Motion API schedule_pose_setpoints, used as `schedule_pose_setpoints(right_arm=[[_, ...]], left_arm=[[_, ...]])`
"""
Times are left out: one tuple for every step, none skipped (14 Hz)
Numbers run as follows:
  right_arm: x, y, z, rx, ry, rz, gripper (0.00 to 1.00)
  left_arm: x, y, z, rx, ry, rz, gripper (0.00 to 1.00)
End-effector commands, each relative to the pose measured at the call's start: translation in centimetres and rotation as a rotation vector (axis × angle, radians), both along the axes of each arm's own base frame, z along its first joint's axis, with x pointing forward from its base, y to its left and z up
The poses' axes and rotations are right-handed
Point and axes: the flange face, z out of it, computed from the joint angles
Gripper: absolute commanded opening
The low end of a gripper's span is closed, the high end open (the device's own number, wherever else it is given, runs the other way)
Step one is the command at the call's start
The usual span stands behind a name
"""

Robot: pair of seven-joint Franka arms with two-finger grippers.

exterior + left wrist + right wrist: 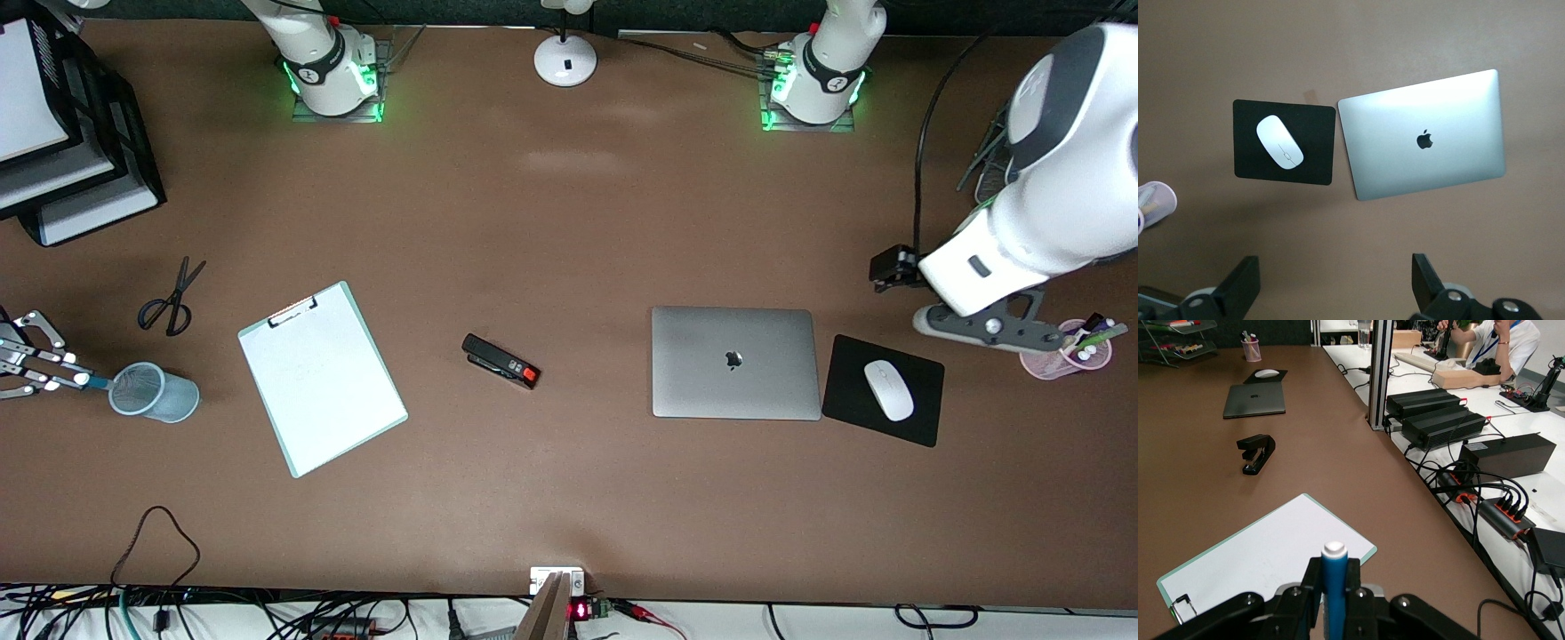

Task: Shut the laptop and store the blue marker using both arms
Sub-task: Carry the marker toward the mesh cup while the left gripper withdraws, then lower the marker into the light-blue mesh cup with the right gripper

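Note:
The silver-grey laptop (734, 362) lies shut on the brown table, apple logo up; it also shows in the left wrist view (1425, 137) and the right wrist view (1255, 400). My right gripper (44, 373) is at the right arm's end of the table. It is shut on the blue marker (96, 382), whose tip is at the rim of an upright blue mesh cup (156, 394). In the right wrist view the marker (1335, 583) stands between the fingers, white end showing. My left gripper (991, 327) is open and empty, in the air beside a pink pen cup (1067, 354).
A white clipboard (322, 378) and a black stapler (500, 361) lie between the cup and the laptop, and scissors lie near the cup. A white mouse (888, 389) sits on a black pad (920, 422) beside the laptop. Black paper trays (133, 151) stand at the right arm's end.

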Motion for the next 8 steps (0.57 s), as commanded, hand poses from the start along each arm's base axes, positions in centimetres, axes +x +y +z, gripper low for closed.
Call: schedule_pose_setpoints(right_arm=[[-0.1,-1.7,-1.2,0.064,-0.070,0.008,0.00],[-0.2,-2.2,-1.7,0.091,-0.086,-0.005,0.00],[-0.6,-2.7,-2.5,0.104,-0.082,-0.006,0.00],[-0.8,-2.9,-3.1,0.116,-0.082,0.002,0.00],[-1.0,-3.2,-3.8,0.120,-0.091,0.005,0.00],[-1.1,-3.3,-4.7,0.127,-0.098,0.009,0.00],[-1.2,-3.5,-5.4,0.143,-0.101,0.000,0.00],[-1.2,-3.6,-5.9,0.149,-0.110,0.001,0.00]], left_arm=[[-3.1,1.3,2.4,0.004,-0.008,0.020,1.00],[-4.0,1.7,2.6,-0.001,-0.010,0.030,1.00],[-4.8,2.3,3.0,-0.002,-0.011,0.042,1.00],[-5.1,3.0,3.5,-0.001,-0.018,0.059,1.00],[-5.6,3.1,3.9,0.004,-0.020,0.060,1.00],[-6.5,3.5,4.2,0.004,-0.025,0.066,1.00],[-7.2,4.0,4.6,0.006,-0.030,0.075,1.00],[-7.8,4.1,4.8,0.011,-0.030,0.072,1.00]])
